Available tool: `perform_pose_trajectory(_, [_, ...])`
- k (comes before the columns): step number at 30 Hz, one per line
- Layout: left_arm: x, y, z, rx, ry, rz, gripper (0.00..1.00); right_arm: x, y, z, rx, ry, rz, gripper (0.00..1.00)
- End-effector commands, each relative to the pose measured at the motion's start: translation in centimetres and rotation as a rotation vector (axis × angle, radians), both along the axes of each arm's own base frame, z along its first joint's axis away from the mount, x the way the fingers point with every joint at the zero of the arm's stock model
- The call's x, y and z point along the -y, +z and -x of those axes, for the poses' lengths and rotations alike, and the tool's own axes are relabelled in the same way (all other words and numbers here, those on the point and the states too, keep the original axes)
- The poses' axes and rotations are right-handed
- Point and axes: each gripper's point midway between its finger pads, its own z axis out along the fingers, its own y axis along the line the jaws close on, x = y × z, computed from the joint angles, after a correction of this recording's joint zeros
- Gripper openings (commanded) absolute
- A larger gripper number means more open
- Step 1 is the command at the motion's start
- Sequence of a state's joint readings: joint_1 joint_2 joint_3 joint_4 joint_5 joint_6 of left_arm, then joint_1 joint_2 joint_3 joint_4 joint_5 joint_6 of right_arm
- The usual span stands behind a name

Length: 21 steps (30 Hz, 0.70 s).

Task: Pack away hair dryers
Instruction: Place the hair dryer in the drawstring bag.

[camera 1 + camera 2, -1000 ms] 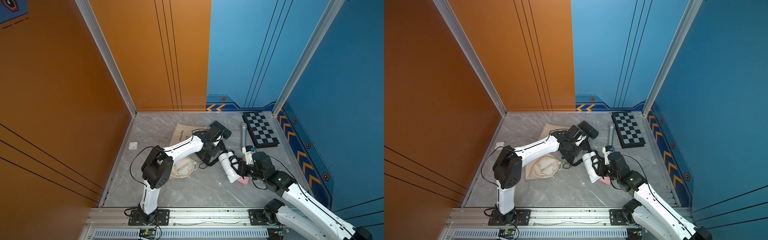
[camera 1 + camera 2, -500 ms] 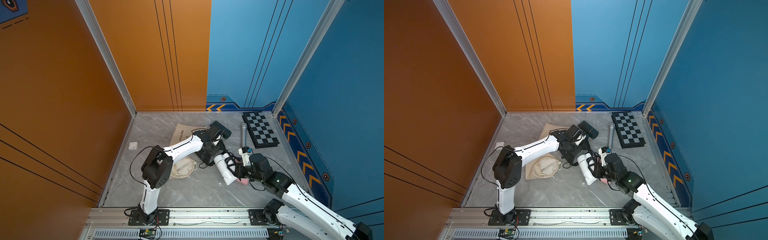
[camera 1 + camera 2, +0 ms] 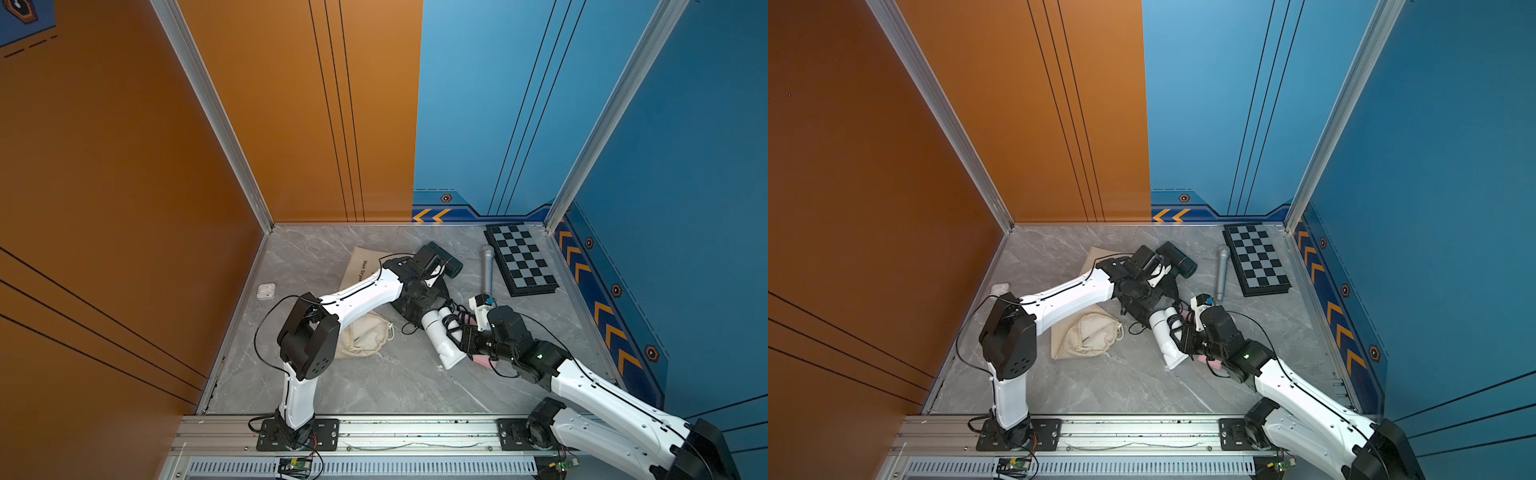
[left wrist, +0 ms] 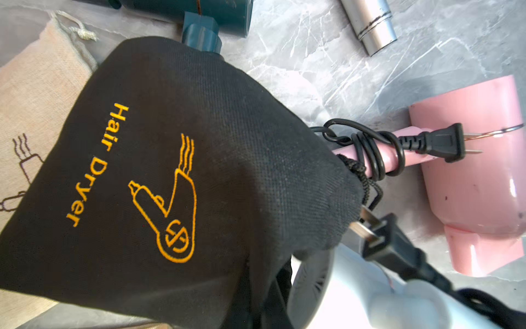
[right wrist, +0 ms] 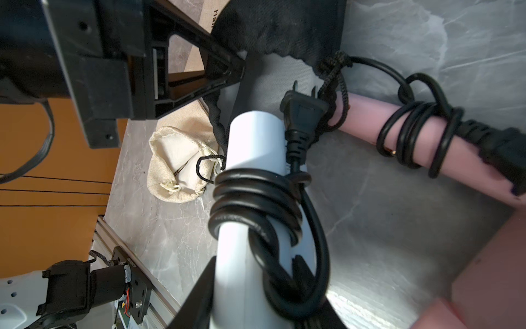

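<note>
Right claw [image 5: 250,284] closed on white dryer [image 3: 441,341], gripping the handle just behind the wound cord [image 5: 256,205]; barrel points toward the robot's base, handle end aims at the mouth of the black bag [image 4: 170,171]. Handle tip sits right at the opening; cannot tell if it is inside yet. White dryer's plug [image 5: 301,111] lies loose against the handle, prongs toward the bag. Left claw [image 5: 230,69] pinched tight on the bag's rim, holding the cloth up off the surface [image 3: 374,386]; bag shows orange "Hair Dryer" lettering and a dryer outline. Pink dryer [image 4: 469,171] lies on the surface just beside the white one, on the right arm's side, its handle wrapped in black cord, plug resting along it; in both top views it is mostly hidden under the right arm. The bag's drawstring touches the pink handle. Black dryer [image 3: 446,262] lies past the left wrist, toward the back wall, touching the bag's far edge. Flat beige bag [image 4: 34,99] lies under the black one. Stuffed beige bag [image 5: 176,165] sits beside the left arm's elbow, its mouth open. Mic [image 3: 487,270] lies between black dryer and chessboard [image 3: 521,259], apart from both.
</note>
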State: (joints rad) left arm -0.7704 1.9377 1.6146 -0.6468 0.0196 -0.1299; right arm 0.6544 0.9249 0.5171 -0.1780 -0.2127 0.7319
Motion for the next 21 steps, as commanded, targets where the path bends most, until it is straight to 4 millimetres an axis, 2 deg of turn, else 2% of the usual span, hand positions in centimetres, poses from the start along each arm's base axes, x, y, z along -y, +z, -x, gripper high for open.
perform_pose_trajectory(1, [-0.1,2.3,-0.1,0.016,0.015,0.045,0.00,-1.3,1.9,-1.5,0.060,-0.006,-0.089,0.34])
perform_pose_trajectory(8, [0.1,2.6,0.0,0.018,0.017,0.053,0.00,-2.3,1.0,-3.0,0.038,-0.011,-0.124,0.34])
perform_pose_trajectory(21, [0.6,3.8,0.8,0.034,0.003,0.072,0.00,-2.0,1.3,-6.0,0.016,-0.042,-0.212,0.34])
